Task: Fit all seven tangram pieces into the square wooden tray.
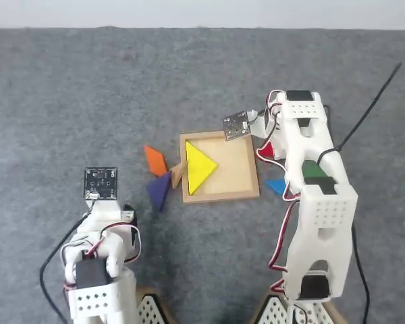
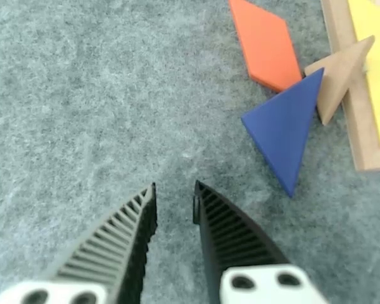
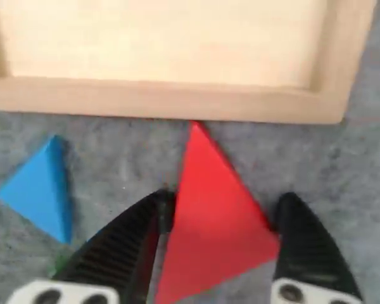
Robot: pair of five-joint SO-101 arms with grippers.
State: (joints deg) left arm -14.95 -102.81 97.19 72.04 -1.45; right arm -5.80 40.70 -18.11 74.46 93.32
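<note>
Jaws on both arms stand apart. The right gripper [image 3: 226,196] is spread wide astride the red triangle [image 3: 209,215], one finger at each side of it. The left gripper [image 2: 175,187] is parted a little, with nothing between its fingers, over bare grey carpet [image 1: 67,88].

The square wooden tray [image 1: 219,196] lies between the two arms and holds the large yellow triangle [image 1: 198,167] against its left wall. The red triangle lies flat on the carpet just outside the tray's right rim, one tip touching it.

Left of the tray, the dark blue triangle [image 2: 285,126] and the orange parallelogram [image 2: 266,41] lie close together. The small tan triangle [image 2: 339,73] leans tilted on the tray's rim beside them.

A light blue triangle [image 3: 41,187] lies near the red one, apart from it. A green piece [image 1: 315,169] shows under the right arm.
</note>
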